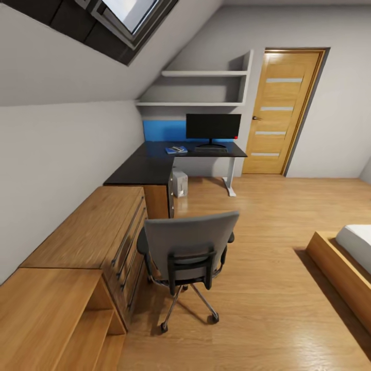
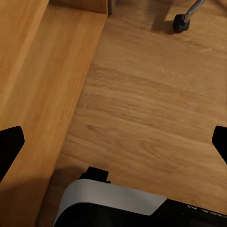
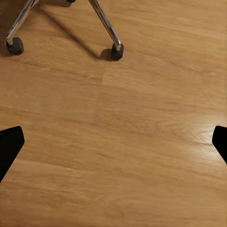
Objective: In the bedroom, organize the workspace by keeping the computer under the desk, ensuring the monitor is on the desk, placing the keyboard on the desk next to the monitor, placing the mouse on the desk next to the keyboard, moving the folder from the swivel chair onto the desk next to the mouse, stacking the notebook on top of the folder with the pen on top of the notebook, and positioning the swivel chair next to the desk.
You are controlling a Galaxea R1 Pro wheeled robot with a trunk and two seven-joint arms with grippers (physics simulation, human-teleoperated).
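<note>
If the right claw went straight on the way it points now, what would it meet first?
Most likely the bare wood floor: the right claw, its jaws wide apart, points down at open planks. The swivel chair's castors lie off that line, though depth is uncertain.

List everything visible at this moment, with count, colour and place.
desk: one, black top, L-shaped, in the far corner
monitor: one, black, on the desk
keyboard: one, black, in front of the monitor
folder: one, blue, on the desk left of the keyboard, small items on it too small to tell
computer: one, light grey, on the floor under the desk
swivel chair: one, grey, mid-floor, back to the camera
oak drawer unit: one, along the left wall
door: one, oak, shut
wall shelves: two, pale grey
bed: one, right edge
left gripper: black fingertips apart
right gripper: black fingertips apart
</note>
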